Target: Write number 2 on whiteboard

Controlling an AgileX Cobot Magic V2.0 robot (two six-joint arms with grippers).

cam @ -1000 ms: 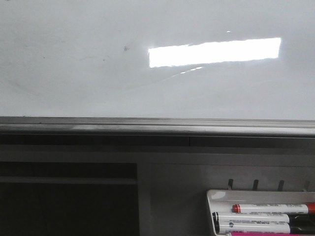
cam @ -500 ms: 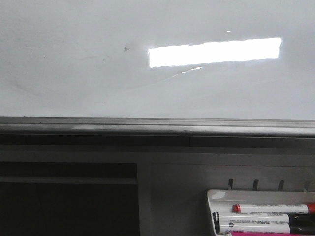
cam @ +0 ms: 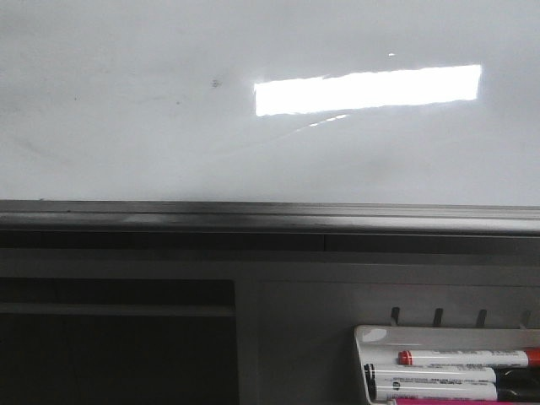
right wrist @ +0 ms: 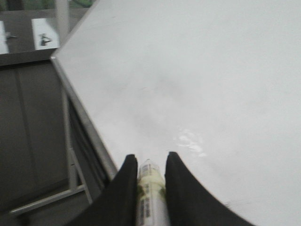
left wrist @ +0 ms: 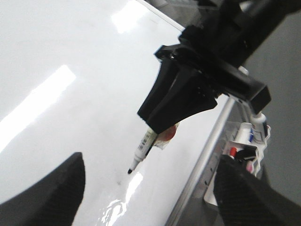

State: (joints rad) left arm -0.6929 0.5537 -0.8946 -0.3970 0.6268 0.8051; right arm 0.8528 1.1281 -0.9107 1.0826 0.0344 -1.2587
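Note:
The whiteboard (cam: 126, 126) is glossy white with a grey metal edge (cam: 253, 215), faint smudges and a bright rectangular reflection (cam: 368, 89). No number 2 shows on it in any view. My right gripper (right wrist: 149, 159) is shut on a white marker (right wrist: 151, 193). The left wrist view shows that gripper (left wrist: 157, 123) holding the marker (left wrist: 142, 150) with its black tip (left wrist: 130, 171) pointing down at the whiteboard (left wrist: 70, 108), well clear of the surface. My left gripper (left wrist: 151, 162) is open and empty, hovering over the board. Neither gripper shows in the front view.
A small white marker tray (cam: 371, 337) hangs below the board's edge at the lower right, holding several markers (cam: 439, 374). It also shows in the left wrist view (left wrist: 251, 141). A dark grey frame (cam: 278, 337) runs under the board.

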